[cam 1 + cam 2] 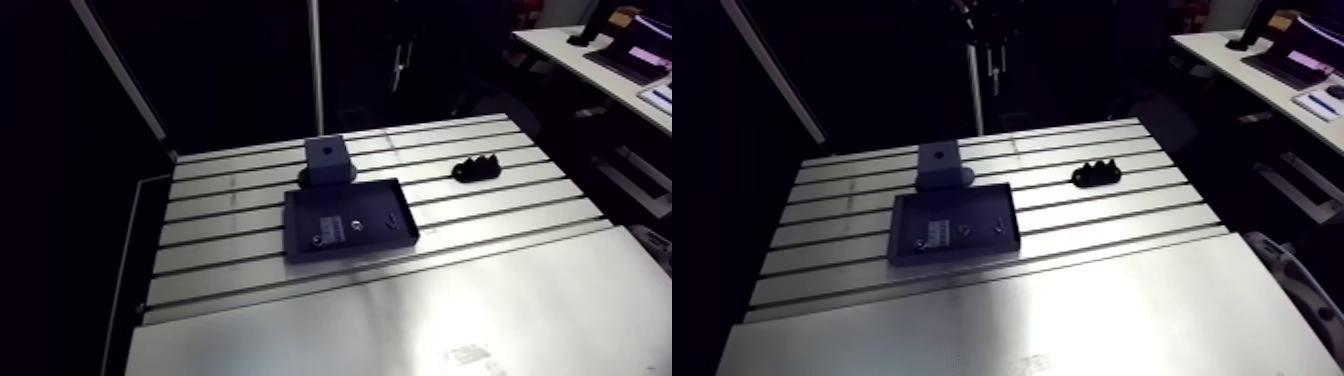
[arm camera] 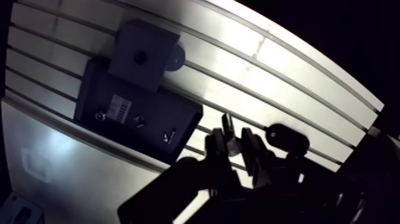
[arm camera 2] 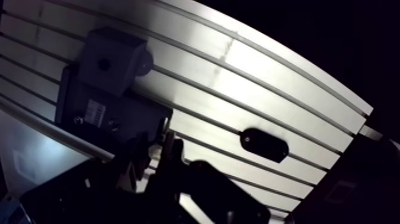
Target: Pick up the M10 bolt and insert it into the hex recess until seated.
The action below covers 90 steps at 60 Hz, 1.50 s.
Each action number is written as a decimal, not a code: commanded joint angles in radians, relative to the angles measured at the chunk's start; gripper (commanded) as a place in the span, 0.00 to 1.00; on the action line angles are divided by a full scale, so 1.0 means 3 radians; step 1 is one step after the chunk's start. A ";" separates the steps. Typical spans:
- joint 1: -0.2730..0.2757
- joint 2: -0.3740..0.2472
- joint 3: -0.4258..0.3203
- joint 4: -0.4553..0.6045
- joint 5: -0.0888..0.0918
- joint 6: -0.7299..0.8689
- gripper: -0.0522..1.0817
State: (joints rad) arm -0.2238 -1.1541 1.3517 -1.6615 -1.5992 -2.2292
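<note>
**Gripper holding the bolt beside the tray**

A dark tray (image 1: pixel 340 200) sits on the slotted table (image 1: pixel 500 220). In it lie a few small metal parts (image 2: pixel 138 121) (too small to identify). A block (image 1: pixel 328 158) with a hole on top stands just behind the tray. The gripper (image 2: pixel 235 140) hangs beside the tray's corner, fingers closed on the bolt. A black oval piece (image 1: pixel 478 170) lies well apart.

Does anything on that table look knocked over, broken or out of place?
Nothing stands out. The dark tray lies flat on the slotted table with a few small metal parts inside, the grey block stands upright just behind it, and a black oval piece sits apart to one side.
</note>
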 commanded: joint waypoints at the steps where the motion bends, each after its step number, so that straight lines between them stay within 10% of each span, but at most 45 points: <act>1: 0.0115 0.0015 -0.0039 0.0054 -0.0011 -0.0007 0.73; 19: 0.0287 0.0076 -0.0060 0.0136 -0.0040 0.0028 0.73; 29: 0.0440 0.0151 -0.0090 0.0131 -0.0211 0.0068 0.73; 90: 0.0654 0.0337 -0.0092 0.0000 -0.0184 0.0203 0.73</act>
State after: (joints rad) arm -0.0307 -1.0569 1.3134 -1.6239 -1.6558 -2.1686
